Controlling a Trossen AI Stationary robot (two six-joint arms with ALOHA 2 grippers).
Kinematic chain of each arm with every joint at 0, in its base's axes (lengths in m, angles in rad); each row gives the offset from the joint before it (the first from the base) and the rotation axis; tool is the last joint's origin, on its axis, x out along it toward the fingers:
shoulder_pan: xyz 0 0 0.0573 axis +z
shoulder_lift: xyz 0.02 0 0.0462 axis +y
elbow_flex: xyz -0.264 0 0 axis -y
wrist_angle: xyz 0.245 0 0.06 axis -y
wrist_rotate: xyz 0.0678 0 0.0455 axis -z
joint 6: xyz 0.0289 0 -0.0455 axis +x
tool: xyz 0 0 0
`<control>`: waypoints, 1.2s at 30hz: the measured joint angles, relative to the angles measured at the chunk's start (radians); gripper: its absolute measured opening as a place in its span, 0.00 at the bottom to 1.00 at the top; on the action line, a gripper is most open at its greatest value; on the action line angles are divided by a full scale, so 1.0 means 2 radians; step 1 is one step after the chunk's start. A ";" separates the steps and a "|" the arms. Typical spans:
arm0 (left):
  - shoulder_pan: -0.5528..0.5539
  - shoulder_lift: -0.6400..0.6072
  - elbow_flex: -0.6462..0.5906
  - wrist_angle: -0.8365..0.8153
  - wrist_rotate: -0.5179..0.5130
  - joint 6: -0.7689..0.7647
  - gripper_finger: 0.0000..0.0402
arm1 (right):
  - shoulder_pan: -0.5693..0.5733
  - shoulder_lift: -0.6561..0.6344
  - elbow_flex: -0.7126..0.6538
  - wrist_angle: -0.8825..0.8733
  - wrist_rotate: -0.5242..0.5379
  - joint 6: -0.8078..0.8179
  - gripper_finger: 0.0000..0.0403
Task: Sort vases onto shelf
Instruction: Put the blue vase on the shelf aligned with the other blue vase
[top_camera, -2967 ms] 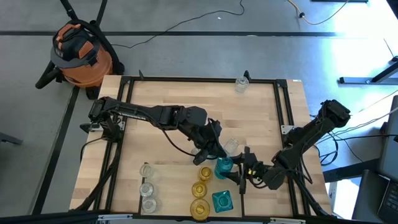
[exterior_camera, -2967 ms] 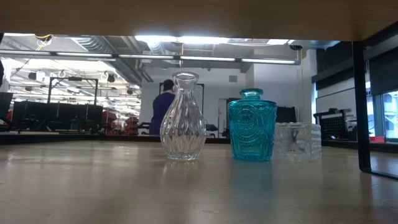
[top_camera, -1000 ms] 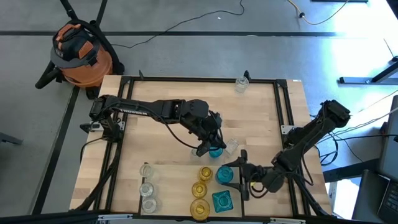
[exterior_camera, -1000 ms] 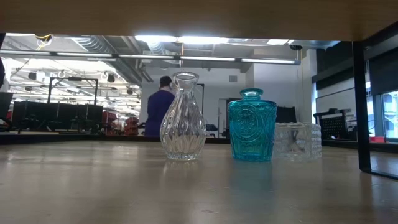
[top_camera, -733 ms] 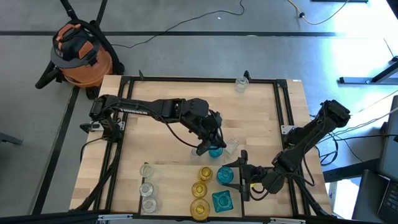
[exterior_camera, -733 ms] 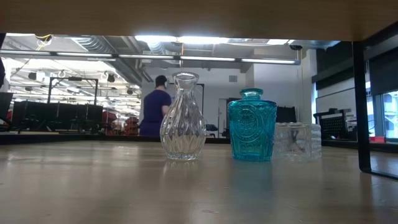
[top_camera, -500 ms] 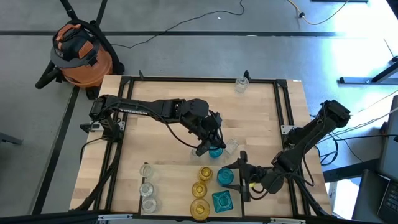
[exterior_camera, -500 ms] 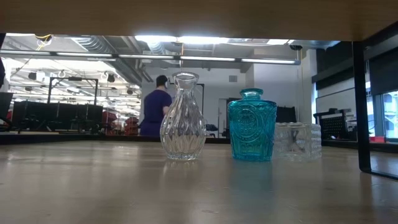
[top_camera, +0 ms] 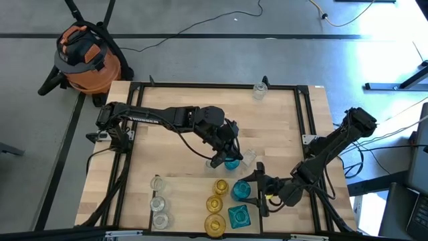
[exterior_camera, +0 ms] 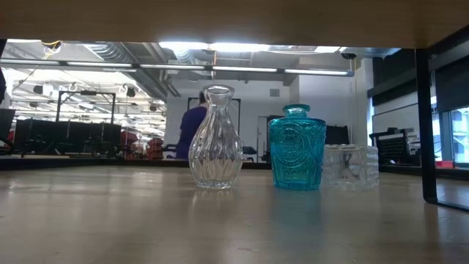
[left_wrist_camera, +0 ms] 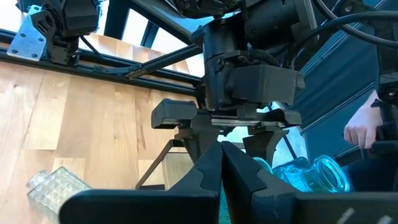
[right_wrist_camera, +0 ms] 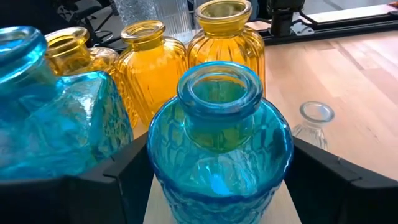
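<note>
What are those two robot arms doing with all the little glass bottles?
They are sorting small glass vases by colour on the pale wooden shelf. The right pincer is closed on a round teal-blue glass vase, beside the amber-yellow glass vases. The left pincer is shut, hovering by another teal-blue vase.

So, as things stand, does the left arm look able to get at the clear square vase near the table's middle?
Probably yes. The left end effector, shut and empty, is held well above the table, some way from the clear square vase, with no teal vase between them. It would need to open first.
</note>
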 joint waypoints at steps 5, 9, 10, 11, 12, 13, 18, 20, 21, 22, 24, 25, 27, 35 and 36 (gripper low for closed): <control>0.000 0.000 0.000 0.000 0.000 0.000 0.00 | 0.000 -0.001 0.000 0.002 0.000 -0.007 0.71; 0.000 0.000 0.000 0.000 0.000 0.000 0.00 | 0.000 -0.002 0.000 0.002 -0.003 0.007 0.71; 0.000 0.000 0.000 0.000 0.000 0.000 0.00 | 0.000 -0.002 0.000 0.002 -0.004 0.014 0.71; 0.000 0.000 0.000 0.000 0.000 0.000 0.00 | 0.000 -0.002 0.000 0.003 -0.006 0.020 0.71; 0.000 0.000 0.000 0.000 0.000 0.000 0.00 | 0.000 -0.002 0.000 0.003 -0.008 0.026 0.71; 0.000 0.000 0.000 0.000 0.000 0.000 0.00 | 0.000 -0.002 0.000 0.004 -0.008 0.032 0.71; 0.000 0.000 0.000 0.000 0.000 0.000 0.00 | 0.000 -0.002 0.000 0.002 -0.008 0.041 0.71; 0.000 0.000 0.000 0.000 0.000 0.000 0.00 | 0.000 -0.003 0.000 -0.001 -0.008 0.044 0.71; 0.000 0.000 0.000 0.000 0.000 0.000 0.00 | 0.000 -0.003 0.000 -0.002 -0.007 0.044 0.71; 0.000 0.000 0.000 0.000 0.000 0.000 0.00 | 0.000 -0.003 0.000 -0.002 -0.007 0.044 0.71; 0.000 0.000 0.000 0.000 0.000 0.000 0.00 | 0.000 -0.003 0.000 -0.005 -0.007 0.044 0.71; 0.000 0.000 0.000 0.000 0.000 0.000 0.00 | 0.000 -0.003 0.000 -0.006 -0.006 0.044 0.71; 0.000 0.000 0.000 0.000 0.000 0.000 0.00 | 0.000 -0.003 0.000 -0.008 -0.005 0.043 0.71; 0.000 0.000 0.000 0.000 0.000 -0.001 0.00 | 0.000 -0.005 0.001 -0.044 -0.002 0.029 0.71; 0.000 0.000 0.000 0.000 0.000 -0.001 0.00 | 0.000 -0.005 0.001 -0.044 -0.002 0.028 0.71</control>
